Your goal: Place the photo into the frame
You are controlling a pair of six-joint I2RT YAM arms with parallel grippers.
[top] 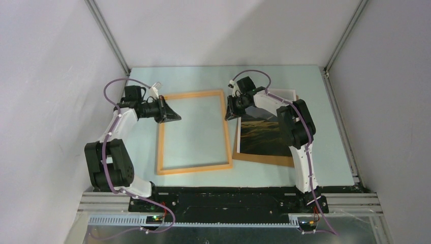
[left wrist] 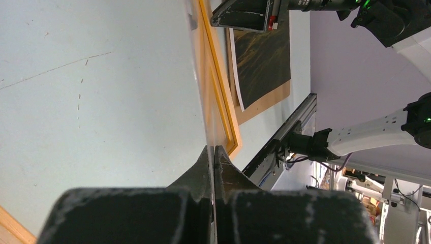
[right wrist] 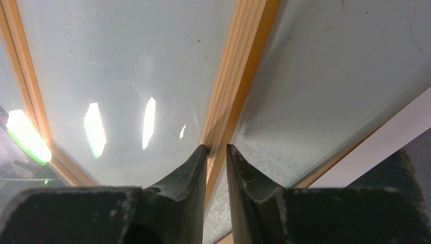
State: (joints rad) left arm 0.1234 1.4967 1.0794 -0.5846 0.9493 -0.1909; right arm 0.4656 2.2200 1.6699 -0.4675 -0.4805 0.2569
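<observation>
The thin orange-tan wooden picture frame (top: 193,94) lay flat mid-table. The large glossy mountain-landscape photo (top: 262,134) lay just right of it on a flat brown backing board (top: 262,158).

The left gripper (left wrist: 212,150) was fully closed, apparently pinching a thin clear pane (left wrist: 200,86) by its edge. The right gripper (right wrist: 217,148) straddled the frame's rail with its fingers narrowly apart; whether it had a firm grip could not be told.

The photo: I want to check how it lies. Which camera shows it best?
The top external view: most of the photo shows, face up on the backing board. The left wrist view gives only a slanted strip of it; the right wrist view, at most a pale edge.
</observation>
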